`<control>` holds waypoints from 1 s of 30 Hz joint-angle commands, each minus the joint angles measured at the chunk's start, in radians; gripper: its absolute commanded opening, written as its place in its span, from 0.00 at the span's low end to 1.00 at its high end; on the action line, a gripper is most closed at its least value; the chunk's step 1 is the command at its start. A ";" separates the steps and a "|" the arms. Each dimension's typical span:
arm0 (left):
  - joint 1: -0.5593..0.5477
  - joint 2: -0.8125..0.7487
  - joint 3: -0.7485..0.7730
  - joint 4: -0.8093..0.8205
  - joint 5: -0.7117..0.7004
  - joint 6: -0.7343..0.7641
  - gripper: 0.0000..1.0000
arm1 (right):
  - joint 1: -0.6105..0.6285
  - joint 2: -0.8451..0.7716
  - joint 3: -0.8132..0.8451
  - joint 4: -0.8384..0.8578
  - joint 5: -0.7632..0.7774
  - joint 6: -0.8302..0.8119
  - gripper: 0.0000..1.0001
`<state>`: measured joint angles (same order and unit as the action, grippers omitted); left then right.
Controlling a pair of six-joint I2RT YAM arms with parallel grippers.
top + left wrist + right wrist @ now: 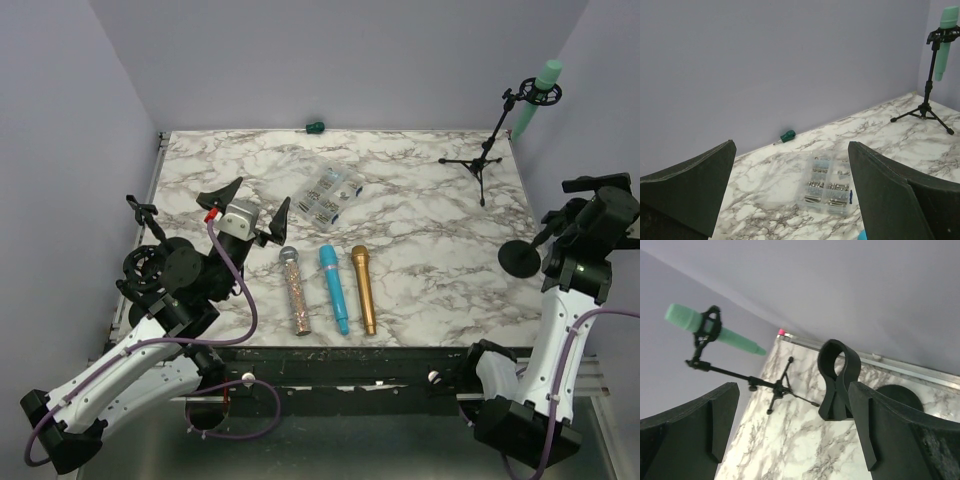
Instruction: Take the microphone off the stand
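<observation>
The right gripper (792, 387) shows its jaws spread wide and empty, and so does the left gripper (792, 144). The green mic (715, 330) sits in the ring of the stand (486, 158) at the table's far right corner, ahead of the right jaws. Its long axis is steeply tilted, head uppermost. The right arm is much nearer, the left well apart.

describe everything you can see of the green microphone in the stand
The mint-green microphone is a slim, matte, plastic-looking wand with a wider head. It sits tilted, head up, through a black ring clip atop a black tripod stand at the far right corner of the table. Only the clip touches it; it is not yet removed.
</observation>
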<state>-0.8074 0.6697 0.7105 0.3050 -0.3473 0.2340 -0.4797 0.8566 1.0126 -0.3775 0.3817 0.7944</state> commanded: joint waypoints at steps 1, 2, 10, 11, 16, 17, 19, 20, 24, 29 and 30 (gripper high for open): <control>-0.007 -0.005 0.018 0.002 0.010 -0.012 0.98 | -0.005 0.029 0.114 0.027 -0.125 -0.092 1.00; -0.006 -0.005 0.020 0.000 0.011 -0.013 0.98 | -0.005 0.050 0.143 0.033 -0.152 -0.102 1.00; -0.008 -0.013 0.020 0.002 0.003 -0.001 0.98 | 0.031 0.296 0.310 0.153 -0.452 -0.143 1.00; -0.009 -0.012 0.020 0.002 0.002 0.000 0.99 | 0.054 0.327 0.328 0.167 -0.445 -0.161 1.00; -0.007 -0.006 0.019 0.003 0.008 0.001 0.99 | 0.264 0.490 0.455 0.161 -0.266 -0.286 1.00; -0.007 -0.004 0.018 0.005 0.007 0.002 0.98 | 0.301 0.515 0.470 0.161 -0.211 -0.308 1.00; -0.007 -0.001 0.017 0.006 0.005 0.007 0.98 | 0.360 0.566 0.484 0.176 -0.107 -0.335 1.00; -0.008 -0.001 0.017 0.006 0.004 0.008 0.98 | 0.368 0.590 0.486 0.182 -0.072 -0.335 1.00; -0.007 0.000 0.015 0.009 0.004 0.013 0.99 | 0.407 0.652 0.452 0.264 0.032 -0.365 0.94; -0.007 0.007 0.013 0.014 0.005 0.010 0.98 | 0.428 0.728 0.454 0.344 0.126 -0.388 0.94; -0.008 0.008 0.014 0.014 0.008 0.007 0.98 | 0.428 0.743 0.465 0.353 0.142 -0.387 0.94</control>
<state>-0.8104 0.6731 0.7105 0.3050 -0.3477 0.2394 -0.0608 1.5497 1.4624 -0.1169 0.3809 0.4427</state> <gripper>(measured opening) 0.979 0.940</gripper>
